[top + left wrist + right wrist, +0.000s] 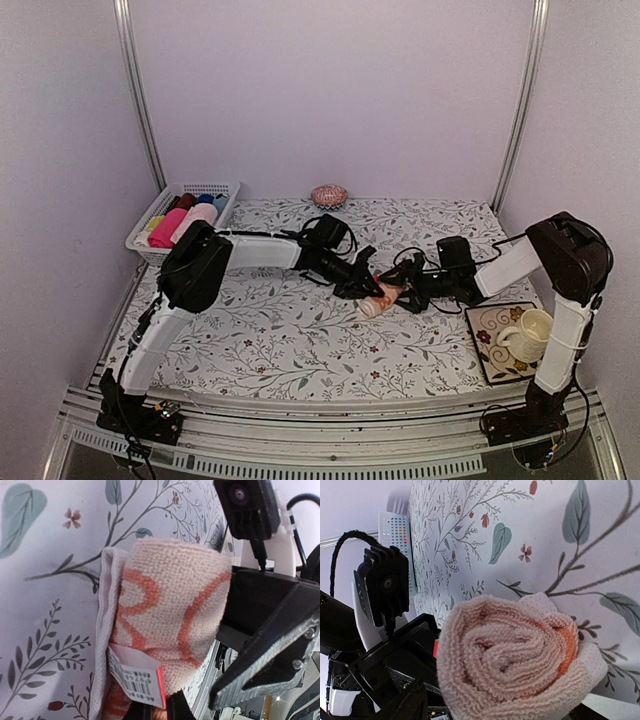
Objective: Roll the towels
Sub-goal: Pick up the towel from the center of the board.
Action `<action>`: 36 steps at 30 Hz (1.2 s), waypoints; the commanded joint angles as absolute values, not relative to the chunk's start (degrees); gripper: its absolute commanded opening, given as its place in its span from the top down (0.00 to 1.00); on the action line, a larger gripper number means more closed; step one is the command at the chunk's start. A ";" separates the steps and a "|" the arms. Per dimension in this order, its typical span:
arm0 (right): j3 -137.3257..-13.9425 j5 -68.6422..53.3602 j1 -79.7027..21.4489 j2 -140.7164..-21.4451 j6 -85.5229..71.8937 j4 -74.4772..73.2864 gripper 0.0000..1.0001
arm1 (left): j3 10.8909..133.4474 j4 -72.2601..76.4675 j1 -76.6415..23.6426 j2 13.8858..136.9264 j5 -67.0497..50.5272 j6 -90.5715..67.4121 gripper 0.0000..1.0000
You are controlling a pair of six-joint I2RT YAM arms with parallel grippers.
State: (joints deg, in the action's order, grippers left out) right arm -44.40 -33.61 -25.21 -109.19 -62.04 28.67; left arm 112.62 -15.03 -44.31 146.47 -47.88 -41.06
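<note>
Rolled peach towel point(512, 655) end-on, spiral showing, on floral tablecloth point(570, 540); left claw point(417, 680) alongside.

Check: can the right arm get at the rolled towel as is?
Likely yes: the right claw sits at the rolled towel, nothing between them; the left claw grips its other side.

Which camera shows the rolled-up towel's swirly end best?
The right wrist view: the towel fills it, with its spiral end facing the camera. The left wrist view shows its patterned side and label; the top view shows it only tiny.
</note>
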 commanded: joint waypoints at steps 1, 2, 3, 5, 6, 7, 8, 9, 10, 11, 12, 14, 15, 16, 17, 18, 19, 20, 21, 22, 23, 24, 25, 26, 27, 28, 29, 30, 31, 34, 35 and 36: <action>-45.64 -32.74 -26.02 -115.30 -61.84 20.83 0.29 | 109.90 -21.19 -44.86 148.67 -45.46 -41.36 1.00; -46.30 -32.70 -26.08 -116.00 -61.39 19.89 0.32 | 109.93 -21.46 -44.86 148.63 -45.45 -41.01 1.00; -46.90 -32.70 -26.02 -116.55 -61.13 19.21 0.35 | 109.98 -21.75 -44.85 148.52 -45.32 -40.58 1.00; -47.65 -32.85 -25.96 -117.58 -60.55 18.14 0.44 | 110.25 -22.49 -44.89 148.24 -44.99 -39.56 1.00; -48.17 -32.82 -25.93 -118.06 -60.29 17.51 0.50 | 110.25 -22.72 -44.83 147.98 -44.83 -38.97 0.99; -48.52 -33.03 -25.97 -118.50 -60.01 17.40 0.57 | 110.22 -22.94 -44.83 147.72 -44.67 -38.49 0.99; -48.80 -33.18 -25.93 -118.86 -59.51 17.40 0.65 | 110.03 -23.08 -44.77 147.36 -44.66 -38.00 0.97; -49.25 -33.55 -25.88 -119.20 -59.20 17.40 0.71 | 109.76 -23.12 -44.74 146.86 -44.63 -37.59 0.96; -49.56 -33.59 -25.87 -119.48 -58.74 17.47 0.79 | 109.25 -23.12 -44.53 146.08 -44.46 -37.29 0.94; -50.02 -33.66 -25.85 -119.60 -58.19 17.49 0.85 | 108.50 -23.05 -44.30 145.22 -44.27 -36.85 0.91; -50.53 -33.67 -25.78 -119.50 -57.11 17.71 0.89 | 107.62 -23.00 -44.10 144.07 -44.29 -36.23 0.88; -51.50 -34.00 -25.71 -118.81 -55.22 18.21 0.94 | 105.25 -23.08 -43.37 141.31 -43.35 -34.85 0.77; -51.96 -34.13 -25.63 -118.01 -53.64 18.26 0.95 | 103.73 -22.88 -43.06 139.46 -42.88 -34.28 0.72; -52.47 -34.25 -25.52 -117.36 -52.54 18.20 0.95 | 102.11 -22.73 -42.58 137.78 -42.38 -33.60 0.67; -53.02 -34.47 -25.44 -116.56 -51.01 18.19 0.96 | 100.30 -22.31 -42.17 135.78 -42.03 -33.15 0.63; -53.48 -34.52 -25.40 -115.65 -49.86 17.94 0.96 | 98.66 -21.80 -41.66 134.02 -41.75 -32.78 0.60; -54.06 -34.74 -25.34 -114.84 -47.79 17.57 0.96 | 96.88 -21.16 -41.02 131.94 -41.55 -32.46 0.57; -54.84 -35.17 -25.25 -114.08 -45.79 16.88 0.96 | 94.52 -20.23 -40.56 129.83 -41.42 -32.36 0.55; -55.66 -35.40 -25.21 -113.40 -44.34 15.81 0.96 | 93.00 -19.26 -39.77 127.89 -41.28 -32.24 0.54; -56.32 -36.08 -25.15 -112.58 -41.98 15.26 0.96 | 91.76 -18.39 -39.20 125.93 -41.23 -32.08 0.52; -56.90 -37.17 -25.07 -111.84 -40.58 15.12 0.96 | 90.80 -17.56 -38.63 124.41 -41.25 -31.83 0.51; -57.56 -37.97 -25.02 -110.93 -38.96 14.71 0.96 | 90.42 -17.28 -38.00 122.93 -41.16 -31.47 0.50; -58.06 -38.88 -24.97 -110.00 -37.23 14.56 0.96 | 90.35 -17.23 -37.55 121.76 -41.07 -30.94 0.48; -58.62 -39.63 -24.97 -109.10 -36.24 13.98 0.96 | 90.51 -17.23 -37.07 120.99 -40.92 -30.45 0.47; -59.31 -39.98 -24.96 -107.97 -34.95 13.11 0.96 | 90.85 -17.28 -36.68 120.45 -41.00 -30.03 0.46; -59.91 -40.30 -24.98 -106.84 -33.92 12.33 0.96 | 91.59 -17.23 -36.46 120.25 -41.36 -29.92 0.45; -60.60 -40.98 -25.02 -105.85 -32.36 11.97 0.96 | 92.40 -17.07 -36.32 120.40 -42.00 -29.87 0.43; -61.32 -41.96 -24.97 -104.89 -31.45 11.44 0.96 | 93.36 -16.57 -36.30 120.72 -42.66 -29.88 0.42; -62.29 -42.76 -24.96 -104.31 -30.33 10.66 0.95 | 94.21 -15.94 -36.34 121.09 -43.47 -30.03 0.42; -64.87 -45.33 -24.96 -102.86 -26.89 8.43 0.96 | 97.46 -13.96 -36.36 122.54 -45.28 -30.42 0.40; -65.42 -46.35 -24.97 -102.48 -26.37 8.37 0.95 | 98.75 -13.51 -36.33 122.94 -45.46 -30.29 0.40; -66.00 -47.50 -24.97 -102.22 -25.65 8.42 0.95 | 99.93 -13.13 -36.38 123.26 -45.86 -30.03 0.37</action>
